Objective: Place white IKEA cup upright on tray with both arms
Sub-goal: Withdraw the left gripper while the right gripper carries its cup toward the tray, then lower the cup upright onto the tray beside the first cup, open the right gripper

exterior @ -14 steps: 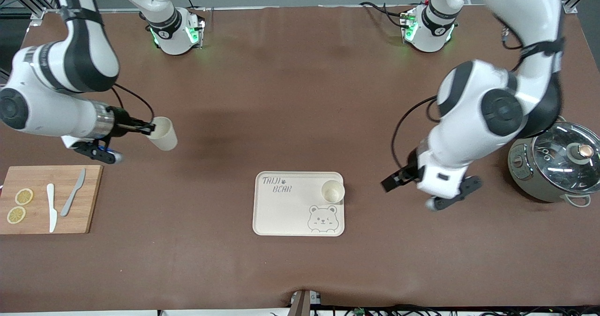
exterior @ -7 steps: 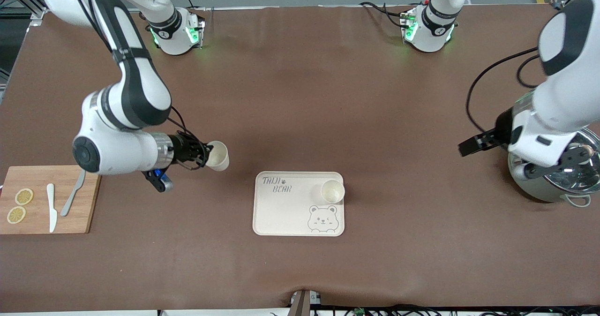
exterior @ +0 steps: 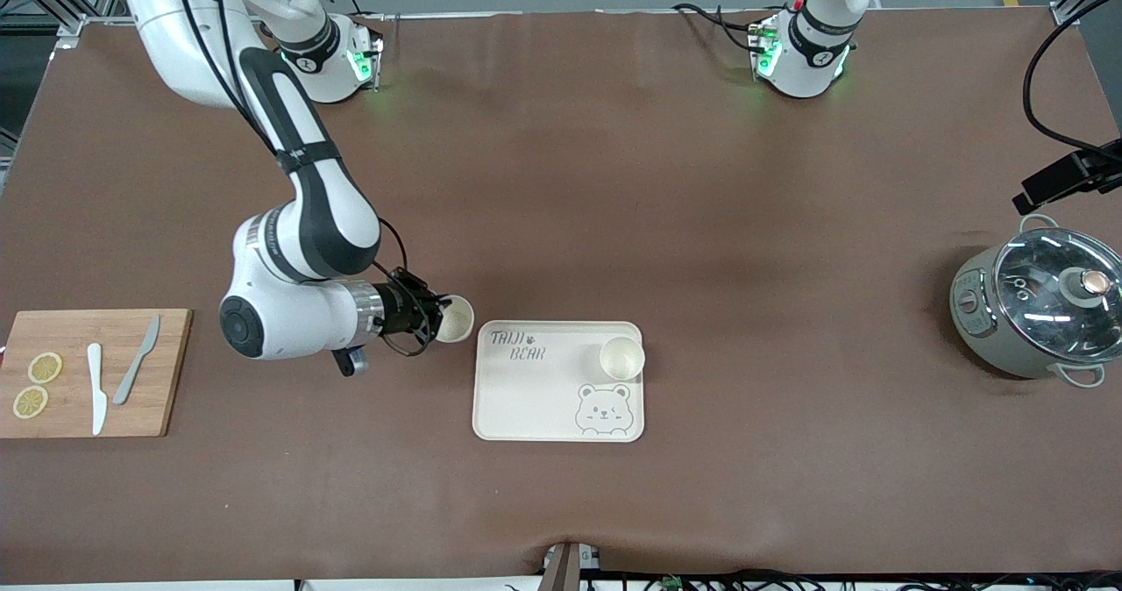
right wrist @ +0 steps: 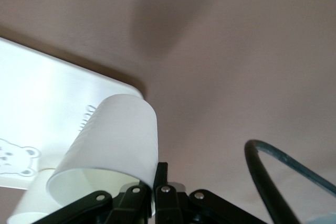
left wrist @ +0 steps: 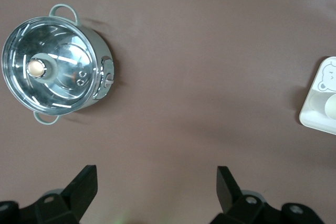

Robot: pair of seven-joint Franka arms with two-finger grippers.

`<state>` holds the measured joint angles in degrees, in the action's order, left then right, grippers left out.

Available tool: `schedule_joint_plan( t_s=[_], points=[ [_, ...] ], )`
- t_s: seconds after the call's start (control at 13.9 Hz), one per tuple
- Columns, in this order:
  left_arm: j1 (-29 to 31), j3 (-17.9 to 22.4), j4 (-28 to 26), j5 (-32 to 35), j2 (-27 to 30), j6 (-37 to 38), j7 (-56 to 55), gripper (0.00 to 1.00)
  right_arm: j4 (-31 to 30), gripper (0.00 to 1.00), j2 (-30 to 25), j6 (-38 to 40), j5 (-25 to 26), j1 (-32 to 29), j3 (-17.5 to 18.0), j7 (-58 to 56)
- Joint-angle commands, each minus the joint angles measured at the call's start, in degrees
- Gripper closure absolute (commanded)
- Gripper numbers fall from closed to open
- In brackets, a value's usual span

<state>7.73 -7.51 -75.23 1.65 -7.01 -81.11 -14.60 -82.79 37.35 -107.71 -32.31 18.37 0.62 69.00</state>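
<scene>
The cream tray (exterior: 535, 394) with "TAIJI BEAR" lettering and a bear face lies near the table's middle. One white cup (exterior: 621, 357) stands upright on its corner toward the left arm's end. My right gripper (exterior: 432, 318) is shut on the rim of a second white cup (exterior: 457, 319), held tilted well above the table beside the tray's edge toward the right arm's end. The right wrist view shows this cup (right wrist: 107, 142), the pinching gripper (right wrist: 156, 182) and the tray (right wrist: 37, 103). My left gripper (exterior: 1063, 179) is open and empty (left wrist: 156, 182), high over the table beside the pot.
A grey pot with a glass lid (exterior: 1047, 310) stands at the left arm's end, also in the left wrist view (left wrist: 55, 72). A wooden cutting board (exterior: 166, 372) with lemon slices and two knives lies at the right arm's end. A black cable (right wrist: 283, 177) hangs by the right gripper.
My right arm has carried the cup from beside the cutting board to the tray's edge. My left arm has drawn back from beside the tray to the table's end, past the pot.
</scene>
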Motion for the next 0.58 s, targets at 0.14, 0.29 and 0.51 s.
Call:
schedule_joint_plan(
  t_s=[0.14,0.29,0.51],
  points=[
    [1.1,-0.6,-1.8,0.8,1.8,1.3,1.5,0.0,2.1,1.0,4.1,-8.9,-8.7,4.3,-0.4,1.4],
    [1.1,-1.1,-2.9,0.8,2.6,1.0,1.4,0.0,1.9,1.0,5.7,-11.5,-8.6,7.4,-0.8,1.7],
    [1.2,-1.1,-11.6,0.5,8.7,-5.1,1.4,0.0,1.4,1.0,6.9,-16.3,-7.6,7.5,-0.8,2.1]
  ],
)
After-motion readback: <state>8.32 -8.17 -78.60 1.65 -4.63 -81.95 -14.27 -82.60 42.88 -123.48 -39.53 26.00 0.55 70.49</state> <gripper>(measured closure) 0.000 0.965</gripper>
